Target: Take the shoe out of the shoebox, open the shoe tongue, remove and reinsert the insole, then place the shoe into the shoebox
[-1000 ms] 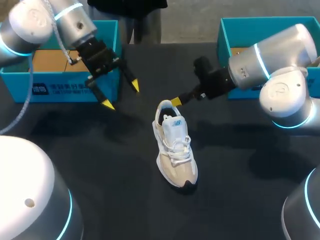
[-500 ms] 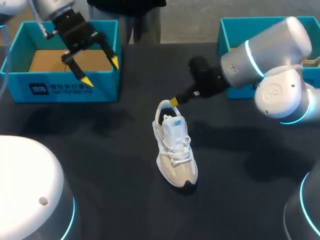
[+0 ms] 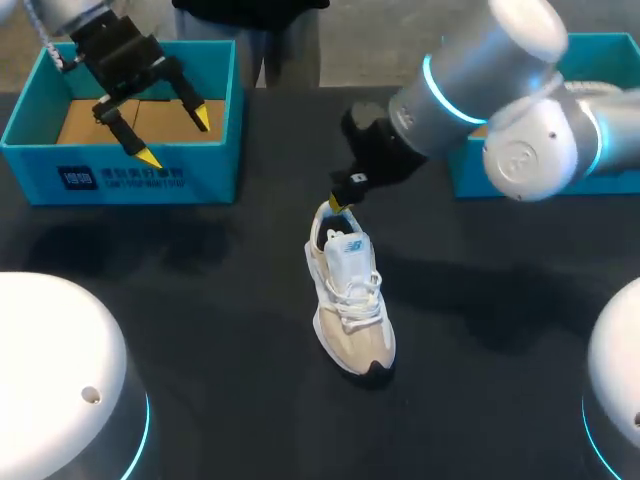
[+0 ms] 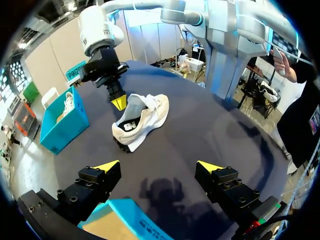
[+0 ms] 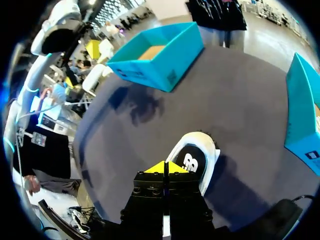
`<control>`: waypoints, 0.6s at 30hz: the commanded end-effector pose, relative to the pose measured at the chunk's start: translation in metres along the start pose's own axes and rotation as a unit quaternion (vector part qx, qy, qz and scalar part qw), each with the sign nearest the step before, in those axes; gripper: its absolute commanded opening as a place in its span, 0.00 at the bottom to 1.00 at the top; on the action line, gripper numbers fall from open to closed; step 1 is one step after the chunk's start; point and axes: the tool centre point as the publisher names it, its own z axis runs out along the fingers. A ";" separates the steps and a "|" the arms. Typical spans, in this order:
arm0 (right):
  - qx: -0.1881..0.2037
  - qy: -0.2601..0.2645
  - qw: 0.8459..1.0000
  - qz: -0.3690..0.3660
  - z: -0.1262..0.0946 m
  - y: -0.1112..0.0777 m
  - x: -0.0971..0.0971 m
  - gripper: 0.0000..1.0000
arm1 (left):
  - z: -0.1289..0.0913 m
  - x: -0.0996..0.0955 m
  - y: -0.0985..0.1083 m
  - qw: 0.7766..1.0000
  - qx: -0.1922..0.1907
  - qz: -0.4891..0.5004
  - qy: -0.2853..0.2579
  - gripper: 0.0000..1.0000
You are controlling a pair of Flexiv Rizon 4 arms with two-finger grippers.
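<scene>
The white and tan shoe [image 3: 350,300] stands on its sole in the middle of the dark tabletop [image 3: 200,320], laces up. The two blue boxes sit open, well apart.

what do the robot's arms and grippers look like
The left arm and right arm are rounded silver-grey housings, and glowing cyan rings mark the right arm's joints. Each ends in a blocky black gripper with two pointed bright yellow tips: left gripper, right gripper.
</scene>
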 end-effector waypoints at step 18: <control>0.055 -0.172 0.982 0.045 -0.002 -0.014 0.007 0.00 | -0.057 -0.004 0.013 1.000 -0.016 0.019 0.000 1.00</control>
